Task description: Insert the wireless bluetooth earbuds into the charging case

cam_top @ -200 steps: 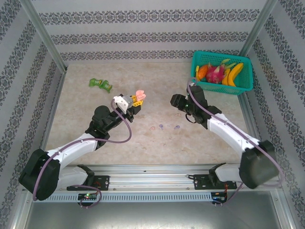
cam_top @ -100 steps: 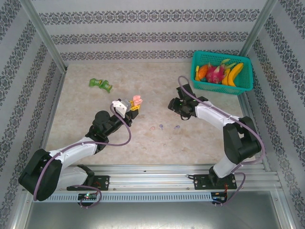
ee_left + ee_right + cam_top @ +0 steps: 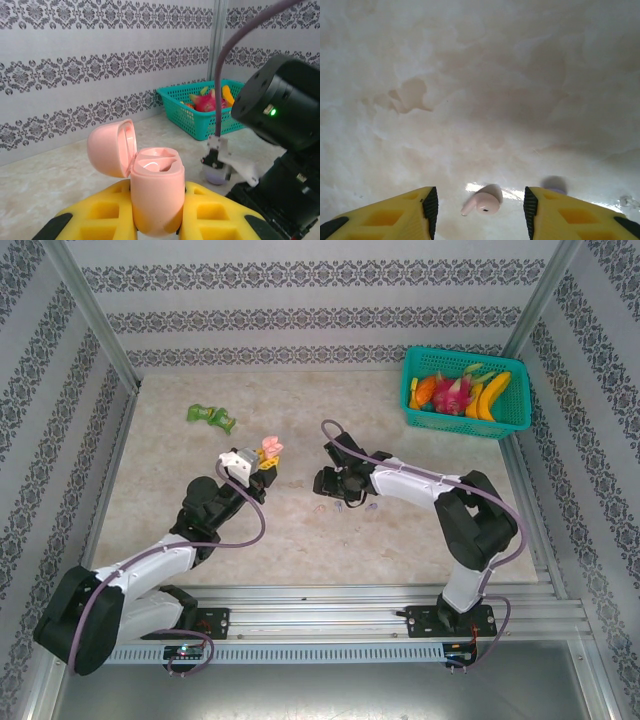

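A pale pink charging case (image 3: 156,190) stands upright with its lid (image 3: 112,147) hinged open; my left gripper (image 3: 157,222) is shut on it, yellow fingers (image 3: 97,215) on both sides. From above, the case (image 3: 268,450) is held over the table left of centre. My right gripper (image 3: 325,483) is low over the table and open. A pale pink earbud (image 3: 482,203) lies on the marble between its fingertips (image 3: 405,212), touching neither. A lilac earbud (image 3: 554,184) peeks out behind the right finger, and another lilac one (image 3: 372,507) lies just right of the gripper.
A teal basket (image 3: 503,421) of fruit stands at the back right. Two green packets (image 3: 210,417) lie at the back left. Patterned walls close in three sides. My right arm (image 3: 280,105) looms close on the right in the left wrist view.
My right arm has swung left and come down over the earbuds. My left gripper has drifted left with the open case.
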Robot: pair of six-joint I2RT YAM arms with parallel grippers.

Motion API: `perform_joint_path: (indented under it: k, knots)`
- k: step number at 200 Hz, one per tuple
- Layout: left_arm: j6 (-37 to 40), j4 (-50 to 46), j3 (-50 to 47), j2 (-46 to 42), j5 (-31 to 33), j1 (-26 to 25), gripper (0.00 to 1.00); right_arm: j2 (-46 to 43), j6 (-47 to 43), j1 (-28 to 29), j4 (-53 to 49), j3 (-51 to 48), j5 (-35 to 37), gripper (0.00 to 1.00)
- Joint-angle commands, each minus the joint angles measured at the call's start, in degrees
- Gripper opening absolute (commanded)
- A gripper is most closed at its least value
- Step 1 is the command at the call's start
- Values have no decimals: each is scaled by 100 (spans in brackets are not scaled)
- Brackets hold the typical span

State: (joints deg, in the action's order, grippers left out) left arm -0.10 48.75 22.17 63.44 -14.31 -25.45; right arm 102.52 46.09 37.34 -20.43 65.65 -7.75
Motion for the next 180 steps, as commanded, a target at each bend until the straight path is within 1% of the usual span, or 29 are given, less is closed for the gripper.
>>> perform_joint_path:
  k: [1,56,82,140,180]
  knots:
    - [-106,238,-79,-128,16,93,0,65,-69,185,-51,31,-140,50]
    - [-113,299,-127,-172,28,127,0,212,255,488,14,-59,-56,51]
    - [-113,304,-126,-185,15,134,0,260,347,555,-4,-91,-21,52]
    - [-133,361,-143,-208,-9,163,0,14,526,693,56,-397,5,51]
    - [-139,377,-152,-201,-2,172,0,199,568,722,140,-375,-12,51]
